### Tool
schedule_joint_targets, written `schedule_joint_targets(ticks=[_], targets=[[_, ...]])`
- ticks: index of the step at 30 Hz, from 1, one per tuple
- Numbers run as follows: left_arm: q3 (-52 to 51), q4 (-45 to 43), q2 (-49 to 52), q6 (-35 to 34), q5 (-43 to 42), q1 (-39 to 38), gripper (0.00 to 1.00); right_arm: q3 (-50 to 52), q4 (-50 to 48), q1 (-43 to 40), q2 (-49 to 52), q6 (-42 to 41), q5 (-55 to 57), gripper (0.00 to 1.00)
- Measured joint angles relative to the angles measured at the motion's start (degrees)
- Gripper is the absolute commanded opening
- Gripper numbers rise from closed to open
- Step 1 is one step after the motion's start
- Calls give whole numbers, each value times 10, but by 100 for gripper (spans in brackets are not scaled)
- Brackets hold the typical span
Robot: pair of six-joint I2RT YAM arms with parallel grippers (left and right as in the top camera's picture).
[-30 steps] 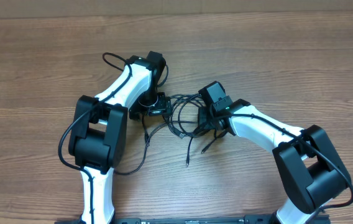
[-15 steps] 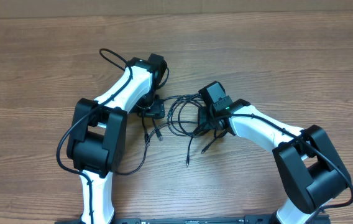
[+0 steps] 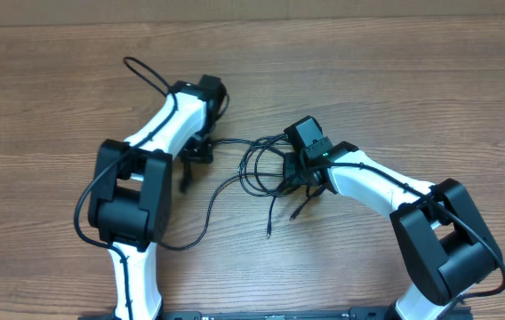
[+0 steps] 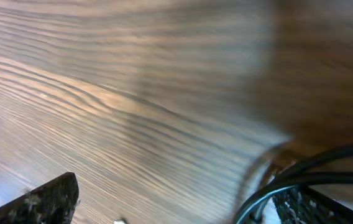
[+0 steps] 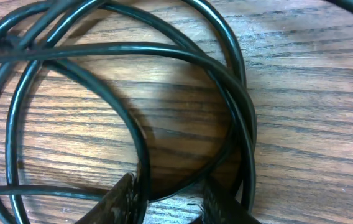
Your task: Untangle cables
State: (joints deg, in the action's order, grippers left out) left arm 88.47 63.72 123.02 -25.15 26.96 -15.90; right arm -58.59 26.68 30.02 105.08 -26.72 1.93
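Note:
The cables (image 3: pixel 257 166) lie as a tangle of thin black loops on the wooden table between my two arms. One strand (image 3: pixel 230 141) runs left from the tangle to my left gripper (image 3: pixel 193 156). In the left wrist view that gripper (image 4: pixel 176 202) stands wide open over blurred wood, with cable strands (image 4: pixel 313 167) beside its right finger (image 4: pixel 316 208). My right gripper (image 3: pixel 299 178) sits on the tangle's right side. Its wrist view shows large cable loops (image 5: pixel 133 53) and the gripper (image 5: pixel 173 198) closed narrow, with strands passing between its fingers.
Two loose cable ends (image 3: pixel 271 227) trail toward the front of the table below the tangle. Thicker black arm wires loop out beside the left arm (image 3: pixel 141 71) and near its base (image 3: pixel 195 238). The table's far edge (image 3: pixel 252 20) runs along the top.
My left gripper has swung left and away from the tangle while opening wide. A strand now stretches out leftward behind it. The right arm has stayed still.

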Motion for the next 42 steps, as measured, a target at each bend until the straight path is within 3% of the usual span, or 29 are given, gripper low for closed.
schedule_joint_targets(ticks=[7,15,25,31,36,42], targets=[[0,-58,-1,9,-4,48,100,0,0,0,0,0,0,32],[0,-158,-4,100,-155,73,100,1,0,0,0,0,0,32],[0,-167,1,149,-257,71,100,1,-3,0,0,4,-2,29],[8,-139,2,197,-288,71,100,5,-25,-3,0,97,-64,50],[34,-102,12,209,-314,64,100,5,-24,-4,0,170,-124,56],[46,-77,18,211,-326,40,100,5,-22,-4,0,202,-149,64]])
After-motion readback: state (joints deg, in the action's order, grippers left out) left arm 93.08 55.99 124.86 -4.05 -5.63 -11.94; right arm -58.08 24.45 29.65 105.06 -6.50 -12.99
